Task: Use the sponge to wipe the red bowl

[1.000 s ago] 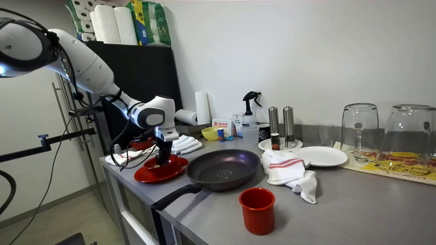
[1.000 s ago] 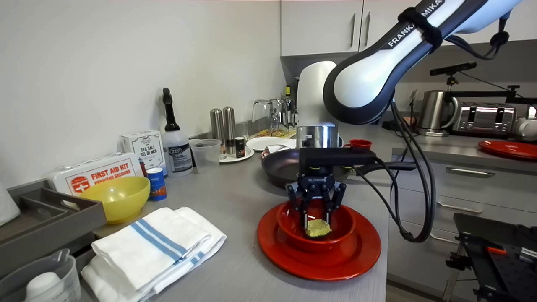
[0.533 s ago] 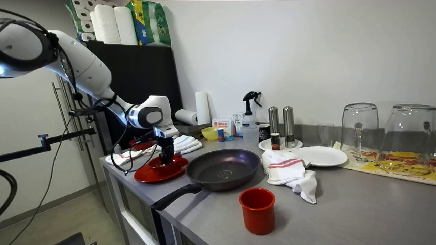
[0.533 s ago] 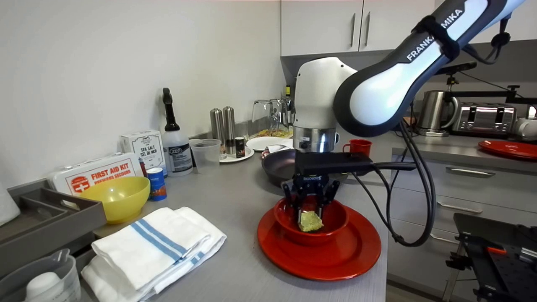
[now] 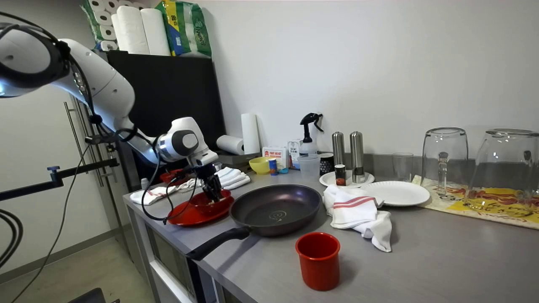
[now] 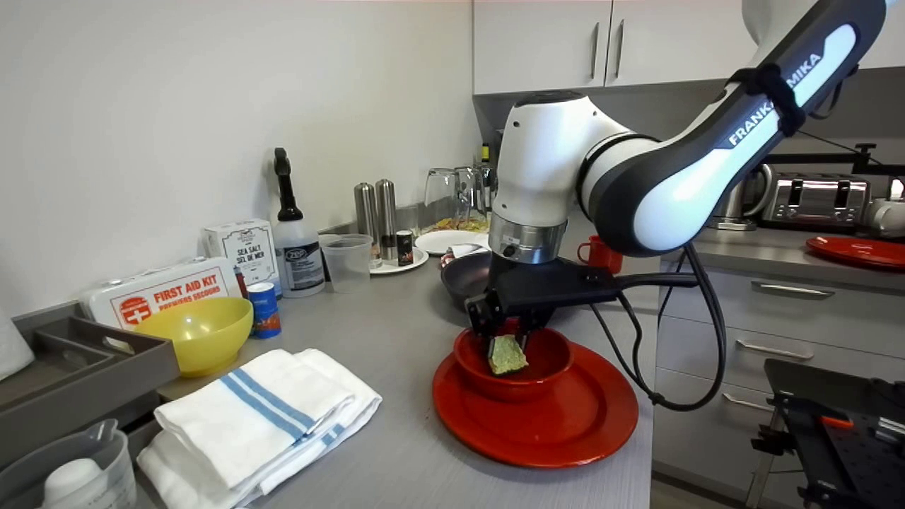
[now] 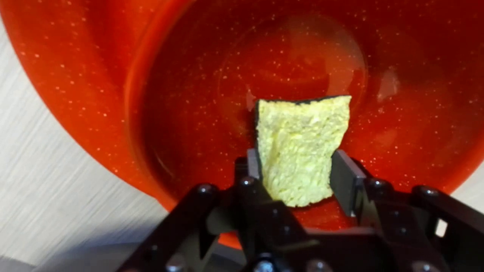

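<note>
Red bowl [image 6: 544, 360] slid left and farther on the plate [image 6: 565, 428] in an exterior view; my tilted tool [image 7: 298, 170] grips the sponge [image 7: 304, 138]. Wiping likely underway, bowl dragging.

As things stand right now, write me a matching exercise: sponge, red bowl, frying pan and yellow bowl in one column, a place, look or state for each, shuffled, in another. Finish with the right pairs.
Column one
1. Sponge
2. Red bowl
3. Frying pan
4. Yellow bowl

Column two
A. Sitting on a red plate
B. Next to the first aid kit
C. Held by the gripper
D. Dark, with a black handle

Right pairs: 1-C; 2-A; 3-D; 4-B
</note>
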You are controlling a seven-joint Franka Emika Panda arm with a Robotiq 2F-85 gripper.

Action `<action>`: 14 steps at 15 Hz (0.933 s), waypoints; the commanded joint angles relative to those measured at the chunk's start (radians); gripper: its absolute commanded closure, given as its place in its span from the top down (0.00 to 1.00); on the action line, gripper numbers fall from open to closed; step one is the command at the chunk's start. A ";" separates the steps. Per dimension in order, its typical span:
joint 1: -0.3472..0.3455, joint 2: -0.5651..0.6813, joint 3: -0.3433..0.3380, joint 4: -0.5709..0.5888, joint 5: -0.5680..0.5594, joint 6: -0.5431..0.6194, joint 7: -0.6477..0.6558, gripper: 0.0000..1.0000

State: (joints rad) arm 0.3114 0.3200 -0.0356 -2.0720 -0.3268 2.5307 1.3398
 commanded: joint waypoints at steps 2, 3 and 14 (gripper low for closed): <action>0.045 -0.030 -0.046 -0.031 -0.184 0.050 0.175 0.23; 0.052 -0.034 -0.055 -0.033 -0.233 0.060 0.219 0.23; 0.010 -0.050 0.000 -0.040 -0.502 0.034 0.480 0.23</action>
State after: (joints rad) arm 0.3465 0.2886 -0.0671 -2.0920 -0.8101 2.5797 1.7846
